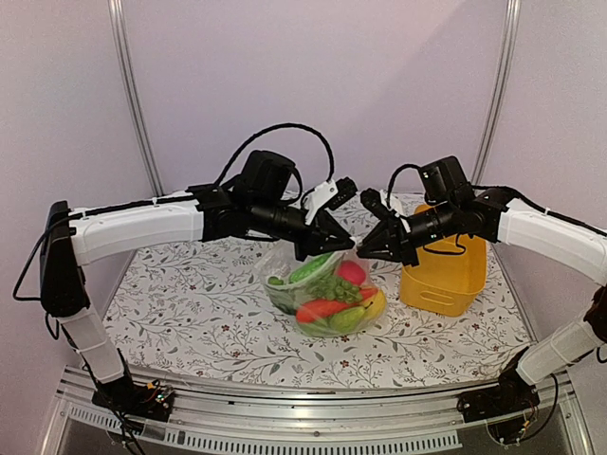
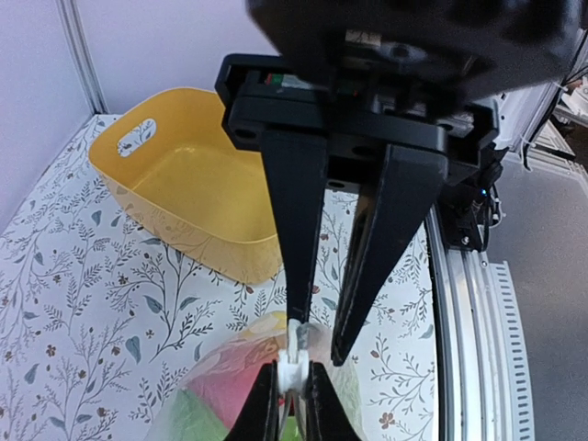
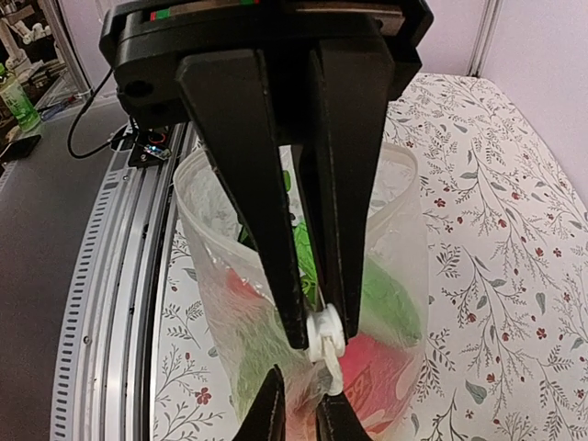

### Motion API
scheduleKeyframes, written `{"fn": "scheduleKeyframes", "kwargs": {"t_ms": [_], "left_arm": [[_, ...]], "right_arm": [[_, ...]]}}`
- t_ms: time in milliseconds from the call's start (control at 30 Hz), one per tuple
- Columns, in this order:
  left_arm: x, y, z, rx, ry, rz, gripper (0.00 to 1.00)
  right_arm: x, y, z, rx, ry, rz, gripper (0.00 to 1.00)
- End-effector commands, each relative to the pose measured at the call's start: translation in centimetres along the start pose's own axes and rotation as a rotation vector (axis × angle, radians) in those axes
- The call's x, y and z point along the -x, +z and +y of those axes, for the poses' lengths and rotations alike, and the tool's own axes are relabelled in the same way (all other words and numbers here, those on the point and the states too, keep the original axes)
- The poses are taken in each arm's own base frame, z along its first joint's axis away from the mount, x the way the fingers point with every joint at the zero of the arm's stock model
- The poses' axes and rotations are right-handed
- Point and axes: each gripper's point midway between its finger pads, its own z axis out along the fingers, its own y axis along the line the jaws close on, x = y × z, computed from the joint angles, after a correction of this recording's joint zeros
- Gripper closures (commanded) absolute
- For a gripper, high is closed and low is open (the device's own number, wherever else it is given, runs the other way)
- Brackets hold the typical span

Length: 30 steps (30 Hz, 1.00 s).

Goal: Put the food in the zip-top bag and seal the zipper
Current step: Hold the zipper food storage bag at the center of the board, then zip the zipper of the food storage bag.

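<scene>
The zip-top bag [image 1: 283, 277] stands on the table's middle with the food inside: green grapes [image 1: 332, 285], a red fruit [image 1: 352, 272], a carrot [image 1: 321, 309], a banana [image 1: 377, 304]. Both grippers meet at the bag's raised top right corner. My left gripper [image 2: 293, 390] is shut on a small white slider [image 2: 294, 371] on the zipper edge; the slider also shows in the right wrist view [image 3: 327, 338]. My right gripper [image 3: 301, 402] faces it tip to tip and is closing on the crumpled bag edge just beyond the slider. The bag mouth [image 3: 404, 230] bulges open behind the left fingers.
A yellow bin [image 1: 446, 275] stands right of the bag, under the right arm; it looks empty in the left wrist view [image 2: 184, 193]. The floral cloth [image 1: 180, 313] covers the table, and a metal rail [image 1: 313, 431] runs along the near edge.
</scene>
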Motion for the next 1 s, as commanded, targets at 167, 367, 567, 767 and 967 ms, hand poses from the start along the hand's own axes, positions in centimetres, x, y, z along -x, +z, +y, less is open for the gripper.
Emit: {"fn": "scheduleKeyframes", "kwargs": {"t_ms": [167,367,567,767,967], "left_arm": [[2.0,-1.2,-0.9,-0.038,-0.005,-0.077,0.84],[2.2,-0.8,-0.8,-0.046,-0.019,-0.093,0.92],[1.9,-0.7,-0.4,-0.025,-0.028,-0.077,0.89],[1.5,-0.6,0.0,-0.001,-0.044,-0.041,0.95],[0.7,-1.0,0.3,0.027,-0.070,-0.006,0.93]], "right_arm": [[1.4,-0.5,-1.2,-0.058,-0.012,-0.027,1.00],[1.4,-1.0,-1.0,-0.077,-0.028,-0.028,1.00],[1.4,-1.5,-0.9,-0.100,-0.041,-0.034,1.00],[1.2,-2.0,-1.5,-0.164,-0.047,-0.036,1.00],[0.9,-3.1,-3.1,-0.217,-0.003,-0.056,1.00]]}}
